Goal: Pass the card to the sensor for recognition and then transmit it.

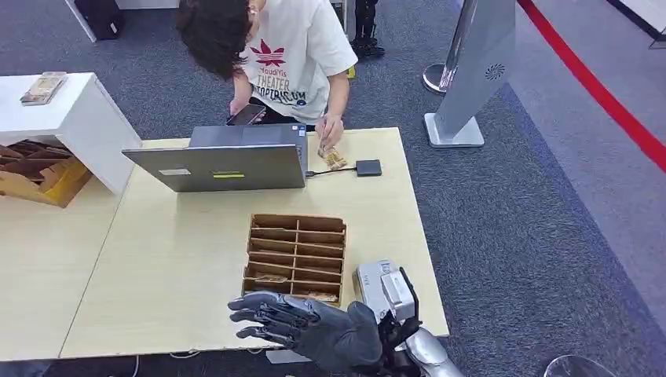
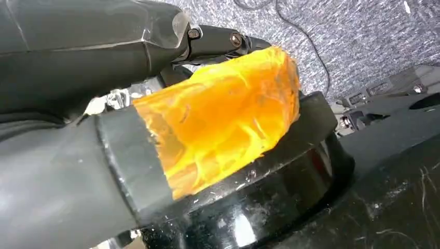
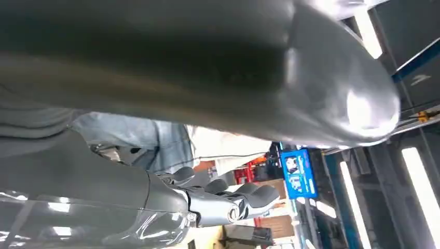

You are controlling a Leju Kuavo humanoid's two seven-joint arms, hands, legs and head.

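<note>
Fingers (image 1: 263,312) of the right hand (image 1: 314,328) spread apart and hold nothing, palm up, at the near edge of the tabletop (image 1: 181,275), the fingertips reaching toward the left just in front of the tray (image 1: 296,258). In the right wrist view the same hand (image 3: 228,199) shows its fingers loosely extended with nothing between them. The left hand (image 2: 78,155) appears in the left wrist view, with orange tape wrapped on part of it; whether it is open or closed cannot be told. Just beyond the right hand, the tray is a brown box split into slots, and a card (image 1: 271,279) lies in a near slot on its left side, with another small piece in the nearest row. Farther back, a grey laptop (image 1: 228,165) stands open with its lid toward the robot. To its right a small black sensor (image 1: 368,167) lies flat on the tabletop, joined to the laptop by a cable. Between laptop and sensor a person's hand (image 1: 330,132) holds cards (image 1: 333,158) down near the tabletop. The person (image 1: 275,55), in a white printed shirt, leans over the far edge and holds a phone (image 1: 246,115) in the other hand. At far left stands a white cabinet (image 1: 71,118).
</note>
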